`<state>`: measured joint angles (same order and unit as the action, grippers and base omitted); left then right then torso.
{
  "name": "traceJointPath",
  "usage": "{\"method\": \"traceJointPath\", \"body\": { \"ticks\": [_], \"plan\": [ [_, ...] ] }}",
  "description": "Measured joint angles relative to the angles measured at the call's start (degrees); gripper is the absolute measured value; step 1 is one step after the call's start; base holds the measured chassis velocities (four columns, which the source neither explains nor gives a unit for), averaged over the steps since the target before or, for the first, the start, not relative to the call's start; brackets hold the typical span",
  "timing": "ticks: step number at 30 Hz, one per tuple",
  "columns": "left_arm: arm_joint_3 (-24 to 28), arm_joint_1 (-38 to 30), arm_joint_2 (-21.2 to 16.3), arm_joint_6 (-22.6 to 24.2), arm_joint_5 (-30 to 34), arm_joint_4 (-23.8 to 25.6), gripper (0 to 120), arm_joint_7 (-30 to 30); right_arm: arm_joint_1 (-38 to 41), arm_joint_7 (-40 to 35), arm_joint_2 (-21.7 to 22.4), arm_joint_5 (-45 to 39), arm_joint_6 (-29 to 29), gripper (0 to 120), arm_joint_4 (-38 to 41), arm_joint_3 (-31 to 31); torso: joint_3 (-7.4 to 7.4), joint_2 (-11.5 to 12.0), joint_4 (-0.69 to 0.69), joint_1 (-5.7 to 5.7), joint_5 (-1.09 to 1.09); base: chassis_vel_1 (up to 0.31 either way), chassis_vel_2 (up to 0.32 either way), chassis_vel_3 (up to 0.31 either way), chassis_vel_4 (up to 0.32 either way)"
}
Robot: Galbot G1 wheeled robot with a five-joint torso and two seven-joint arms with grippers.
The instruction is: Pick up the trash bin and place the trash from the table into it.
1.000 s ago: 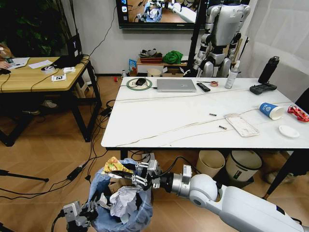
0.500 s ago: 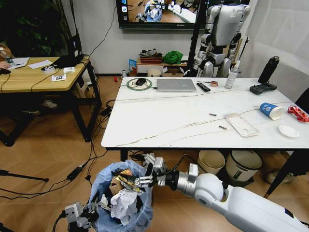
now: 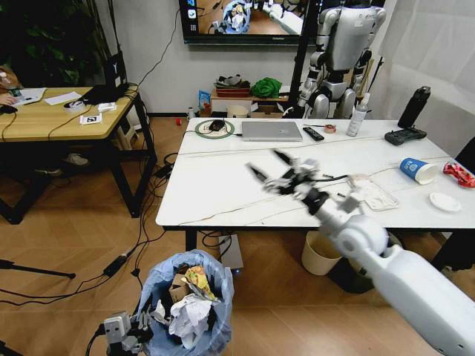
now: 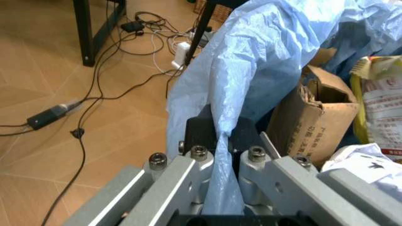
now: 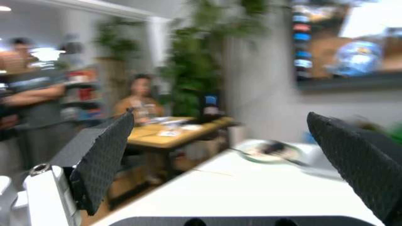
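Now, one trash bin [image 3: 189,308] — left gripper [image 4: 220,157] clamped on its bag rim, right gripper [image 3: 276,172] spread, empty, above the table [image 3: 223,185].

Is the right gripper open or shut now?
Open. The right gripper is above the table, its two fingers spread wide apart with nothing between them.

Robotics lab: humanoid robot [image 3: 343,55]; desks; wall monitor [image 3: 245,18].

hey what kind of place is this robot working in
Probably a robotics lab or office: a humanoid robot stands behind the marble-look table, a wall screen hangs above it, and a wooden desk with cables across the floor sits alongside.
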<state>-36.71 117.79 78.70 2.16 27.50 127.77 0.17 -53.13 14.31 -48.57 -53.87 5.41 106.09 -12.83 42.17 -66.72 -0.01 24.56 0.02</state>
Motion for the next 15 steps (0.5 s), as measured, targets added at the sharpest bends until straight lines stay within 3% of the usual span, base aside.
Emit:
{"method": "traceJointPath", "body": {
  "ticks": [6,15],
  "plan": [
    [-0.7,-0.9,-2.5,0.1,-0.1,-0.6,0,0.1,-13.5,-9.2,-2.8,1.9,-1.9,100,1.3,-15.0,-0.01,0.0,-0.02,0.00,0.00,0.000,0.000,0.000,0.000],
    [-0.2,-1.2,-4.7,1.9,-2.4,-2.1,0,0.5,-30.9,-7.2,-9.7,8.7,2.2,100,4.1,-29.6,-0.01,0.0,-0.02,-0.03,-0.01,0.000,0.000,0.000,0.000]
  ]
}}
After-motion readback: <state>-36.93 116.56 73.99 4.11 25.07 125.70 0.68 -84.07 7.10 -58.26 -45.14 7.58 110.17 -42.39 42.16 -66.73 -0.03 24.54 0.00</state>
